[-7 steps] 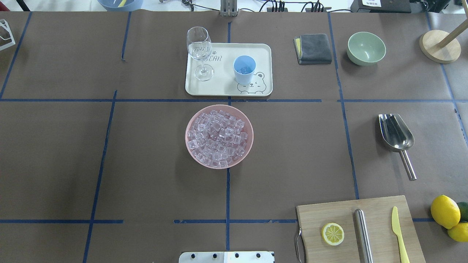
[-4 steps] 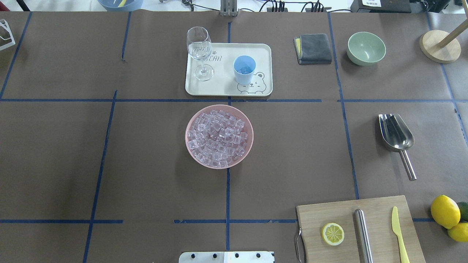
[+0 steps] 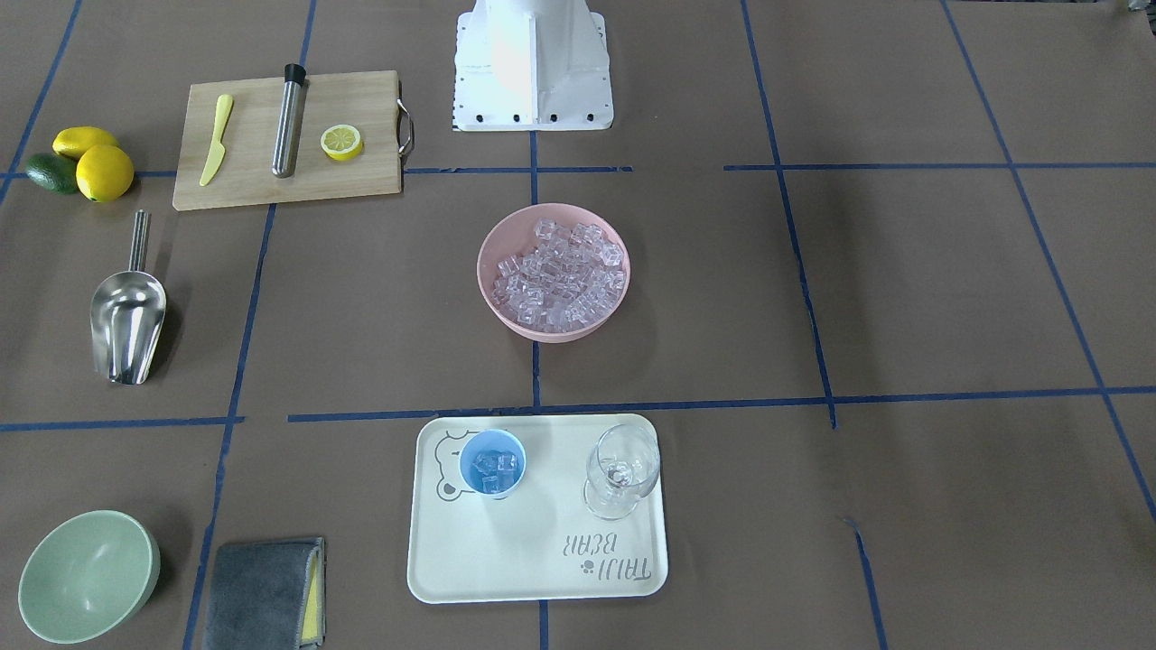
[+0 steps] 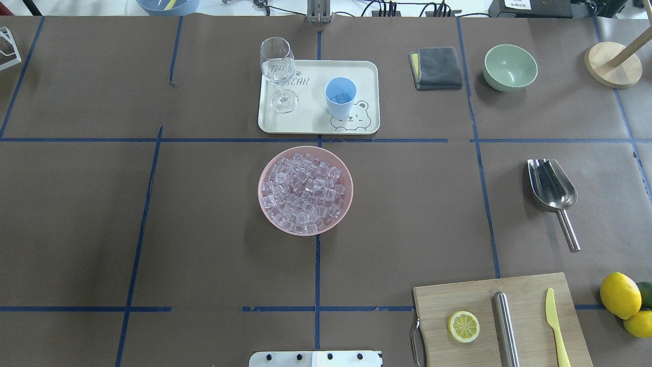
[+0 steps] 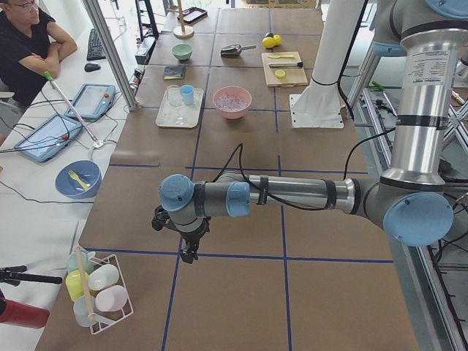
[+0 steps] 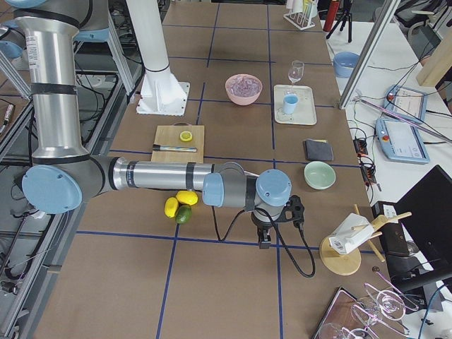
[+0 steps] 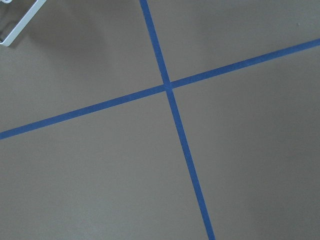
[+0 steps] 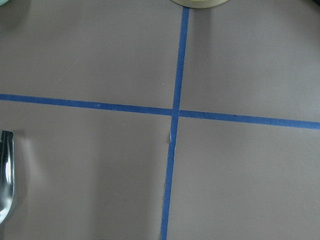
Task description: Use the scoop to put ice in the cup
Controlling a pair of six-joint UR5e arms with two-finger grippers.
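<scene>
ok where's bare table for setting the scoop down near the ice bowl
Widest bare stretch: left of the pink bowl and tray. Also bare between the bowl and the scoop. Crowded: the near right corner, with cutting board and lemons.

The silver-and-blue left arm point(image 5: 292, 194) holds its forearm out level, the wrist bent so the black left pincer point(image 5: 189, 245) points straight down. The right arm point(image 6: 155, 175) mirrors that pose, its black right pincer point(image 6: 264, 236) hanging downward. Both pincers are wide open.
</scene>
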